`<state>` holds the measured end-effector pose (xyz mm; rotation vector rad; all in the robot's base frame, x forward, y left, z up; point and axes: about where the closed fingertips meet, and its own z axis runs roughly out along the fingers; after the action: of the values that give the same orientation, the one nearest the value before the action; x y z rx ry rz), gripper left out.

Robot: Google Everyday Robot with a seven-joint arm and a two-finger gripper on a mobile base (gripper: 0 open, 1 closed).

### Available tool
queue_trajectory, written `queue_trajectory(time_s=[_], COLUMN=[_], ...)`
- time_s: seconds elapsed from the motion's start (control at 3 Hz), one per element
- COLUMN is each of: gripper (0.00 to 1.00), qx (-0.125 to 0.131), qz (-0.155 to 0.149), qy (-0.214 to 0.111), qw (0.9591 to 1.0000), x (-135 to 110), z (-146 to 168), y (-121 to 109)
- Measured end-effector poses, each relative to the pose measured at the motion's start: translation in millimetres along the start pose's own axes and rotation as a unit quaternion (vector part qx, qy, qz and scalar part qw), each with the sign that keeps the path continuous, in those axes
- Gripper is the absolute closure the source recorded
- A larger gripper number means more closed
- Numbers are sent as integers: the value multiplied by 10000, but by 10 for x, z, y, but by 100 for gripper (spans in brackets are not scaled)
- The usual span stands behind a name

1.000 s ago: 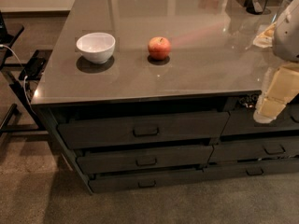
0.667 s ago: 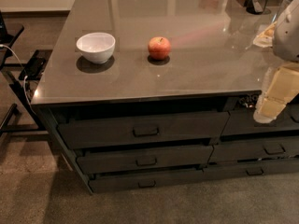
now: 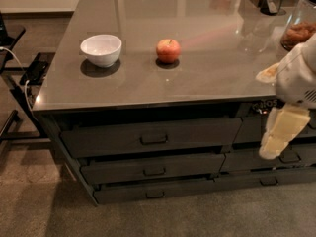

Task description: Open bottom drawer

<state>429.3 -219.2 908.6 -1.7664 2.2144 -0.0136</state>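
In the camera view, a grey, glossy-topped counter (image 3: 207,78) is seen from above and in front, filling most of the frame. On its upper left part a white round ceramic bowl (image 3: 100,49) is set, and a red-orange apple (image 3: 168,51) is placed to the right of it, apart from the bowl. A clear glass jar with brown contents (image 3: 300,27) is seen at the upper right edge. The wide dark-grey bottom drawer with the thinnest front panel (image 3: 128,193) is found at the lower centre of the frame, lowest in the left-hand stack under two taller-fronted dark-grey drawers (image 3: 148,139), and its small rectangular loop handle (image 3: 154,194) is shown at its centre. The cream-coloured tool (image 3: 270,149) is hung below the white arm (image 3: 296,78) at the right edge, in front of the right-hand drawer stack (image 3: 296,154), well apart from the bottom drawer's handle. The fingers of the tool are apart.
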Motion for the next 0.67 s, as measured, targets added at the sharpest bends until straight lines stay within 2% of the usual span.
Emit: queue_trajectory(time_s=[0.33, 0.67], gripper=[0, 0], qx=[-145, -208], qz=[-303, -672], qy=[-349, -747], qw=[9988, 9947], x=[141, 276], z=[409, 796], y=[164, 249])
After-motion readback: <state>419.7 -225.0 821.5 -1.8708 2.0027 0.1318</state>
